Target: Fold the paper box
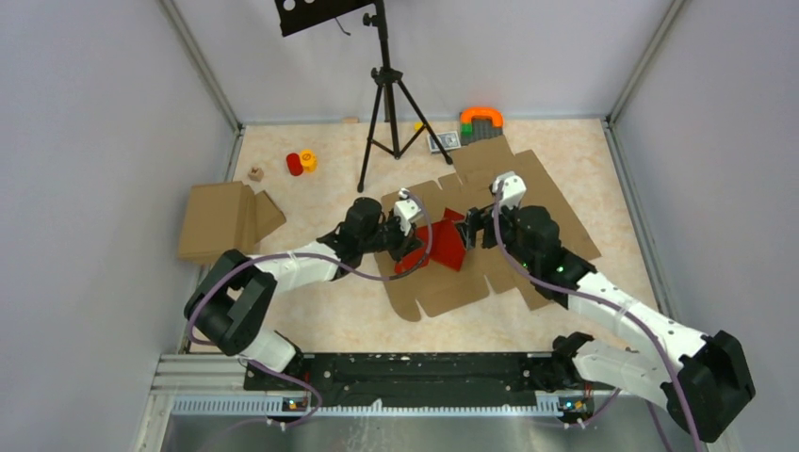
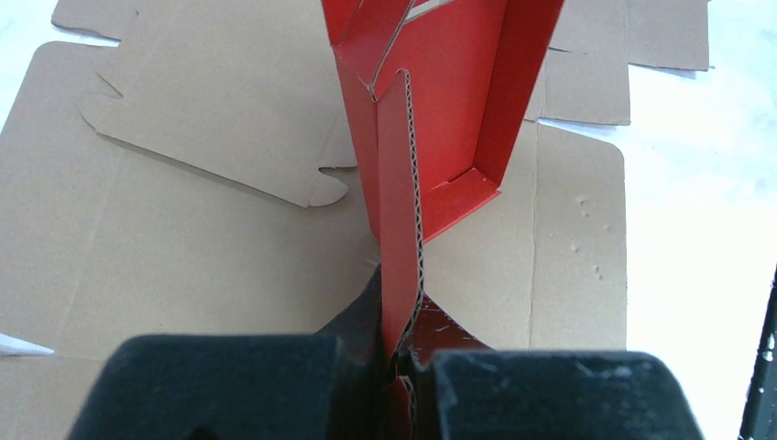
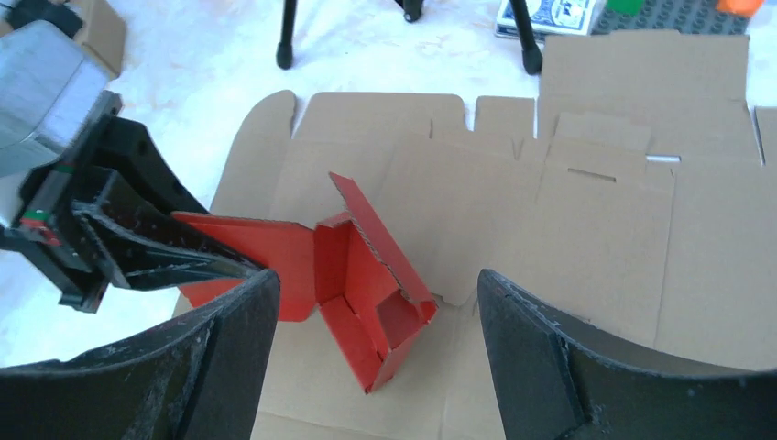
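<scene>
From above, the bright red, half-formed thin card paper box point(image 1: 441, 247) lies over the large flat brown cardboard cut-out point(image 1: 556, 226) at mid-table, between the left gripper point(image 1: 411, 243) and the right gripper point(image 1: 471, 229). How either pincer stands is unreadable here.

The left wrist view settles one. Its black fingers are clamped on an upright red panel's edge, probably steadying the box for creasing.

Only the right wrist view shows the right jaws spread wide, framing the box's raised walls, apparently without touching them.
</scene>
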